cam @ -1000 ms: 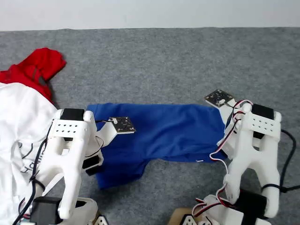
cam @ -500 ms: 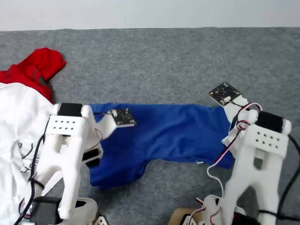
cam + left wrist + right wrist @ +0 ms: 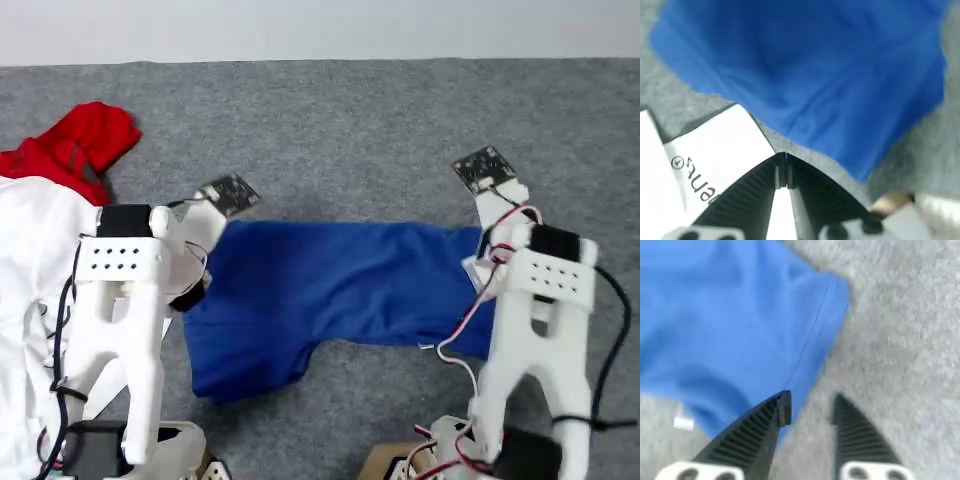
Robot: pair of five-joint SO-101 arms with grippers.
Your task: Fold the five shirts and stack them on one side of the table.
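A blue shirt (image 3: 340,285) lies flat across the middle of the grey carpeted table, folded into a wide band with a flap hanging toward the front left. My left gripper (image 3: 782,165) is shut with nothing in it, above the carpet where the blue shirt (image 3: 830,65) meets the white shirt (image 3: 720,140). My right gripper (image 3: 812,402) is open at the right end of the blue shirt (image 3: 725,315). One finger (image 3: 782,407) is over the cloth's edge, the other over bare carpet.
A white printed shirt (image 3: 40,260) is spread over the left edge under the left arm (image 3: 120,300). A crumpled red shirt (image 3: 80,145) lies behind it. The right arm (image 3: 540,320) stands at the shirt's right end. The far carpet (image 3: 380,120) is bare.
Both arms swung toward the far side. The left one moved along the blue shirt's left edge, and the shirt's front-left flap spread slightly left.
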